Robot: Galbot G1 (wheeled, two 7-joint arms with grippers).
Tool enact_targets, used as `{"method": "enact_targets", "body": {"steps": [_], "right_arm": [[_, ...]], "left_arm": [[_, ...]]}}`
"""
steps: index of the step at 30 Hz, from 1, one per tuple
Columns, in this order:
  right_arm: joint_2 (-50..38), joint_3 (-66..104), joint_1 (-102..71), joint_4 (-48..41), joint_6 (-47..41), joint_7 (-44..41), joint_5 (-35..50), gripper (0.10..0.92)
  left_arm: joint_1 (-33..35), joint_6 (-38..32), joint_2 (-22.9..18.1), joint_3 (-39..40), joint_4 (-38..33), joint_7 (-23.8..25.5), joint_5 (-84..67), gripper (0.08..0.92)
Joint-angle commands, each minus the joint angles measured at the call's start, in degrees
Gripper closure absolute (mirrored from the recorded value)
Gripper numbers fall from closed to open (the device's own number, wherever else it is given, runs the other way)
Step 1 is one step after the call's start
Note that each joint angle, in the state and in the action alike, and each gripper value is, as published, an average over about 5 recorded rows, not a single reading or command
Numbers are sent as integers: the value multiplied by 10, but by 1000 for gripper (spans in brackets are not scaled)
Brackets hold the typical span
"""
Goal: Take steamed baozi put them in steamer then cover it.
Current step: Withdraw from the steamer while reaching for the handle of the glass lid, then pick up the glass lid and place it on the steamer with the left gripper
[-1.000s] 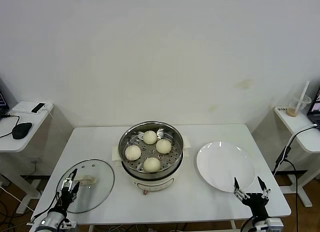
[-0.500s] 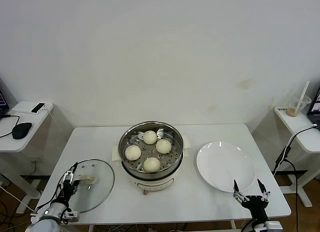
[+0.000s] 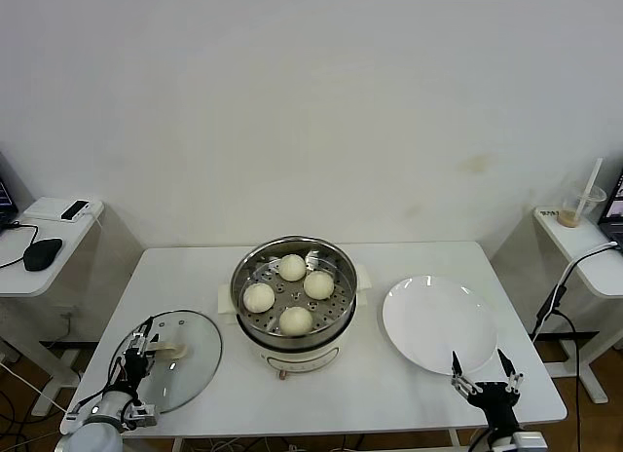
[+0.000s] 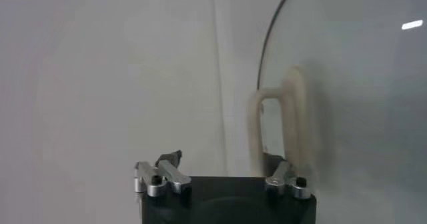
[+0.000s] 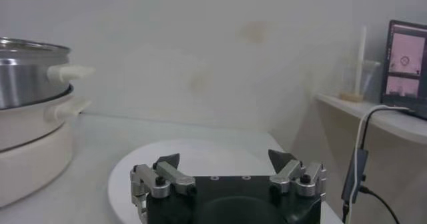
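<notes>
Glass cover (image 3: 170, 359) rigid, slick, fragile; you take cream handle (image 4: 279, 122), left gripper (image 3: 138, 353) spread beside it; right gripper (image 3: 484, 371) idle, spread

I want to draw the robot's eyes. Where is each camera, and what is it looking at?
Head view: on the robot's head, looking down at the white table, the steamer, four baozi and both grippers at the near edge.
Left wrist view: on the left arm, looking over the left gripper at the glass cover's handle.
Right wrist view: on the right arm, looking over the open right gripper across the white plate toward the wall.
Shared: head and right wrist views both show steamer and plate.
</notes>
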Motion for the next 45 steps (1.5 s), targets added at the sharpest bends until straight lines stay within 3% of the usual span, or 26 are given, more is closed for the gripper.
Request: {"method": "enact_targets", "body": {"steps": [1, 16, 26, 38, 45], "right_arm": [[0, 0, -1, 2, -1, -1, -1, 203], [-2, -6, -9, 19, 0, -5, -8, 203], [-8, -12, -14, 32, 0, -7, -12, 203], [-19, -20, -16, 37, -1, -13, -13, 203], [-23, -26, -15, 35, 0, -18, -20, 203]], "left_arm": [[-4, -1, -1, 0, 12, -4, -6, 416], [24, -10, -4, -15, -28, -36, -28, 832], [83, 19, 3, -65, -127, -39, -30, 851], [128, 57, 30, -171, -247, 50, -53, 851], [121, 90, 52, -181, -303, 85, -85, 851]]}}
